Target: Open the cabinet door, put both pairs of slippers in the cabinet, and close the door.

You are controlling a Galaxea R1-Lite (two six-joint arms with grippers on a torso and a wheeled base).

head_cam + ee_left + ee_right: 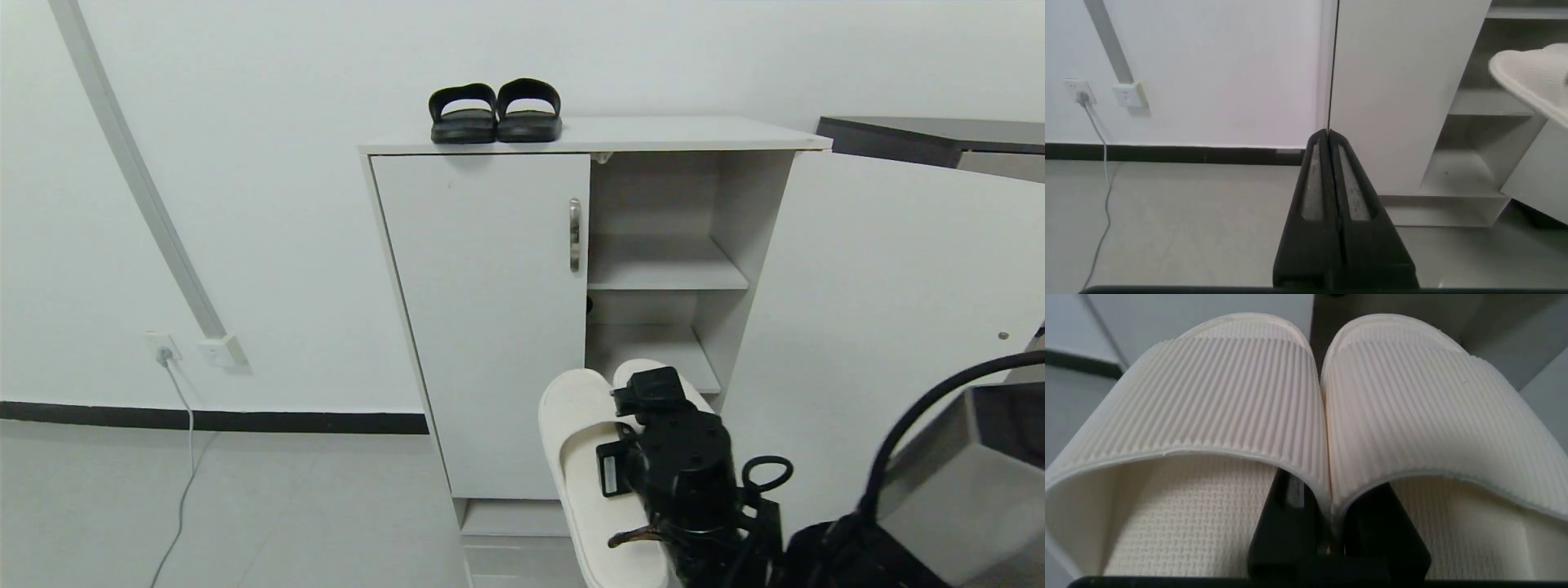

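Two pairs of slippers. Black pair (495,112) sits on top of the cabinet (694,131), above the closed left door (482,327). White pair (584,465) is held side by side before the open compartment, right gripper (1327,518) fingers clamped on their adjoining inner sides. Right door (882,327) stands wide open. Left gripper (1328,147) fingers are together, holding nothing.

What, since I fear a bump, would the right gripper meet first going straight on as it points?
Probably the lower shelf: the right gripper, shut on the white slippers, points toward it. The closed left door has its edge close beside the slippers, and depth is unclear.
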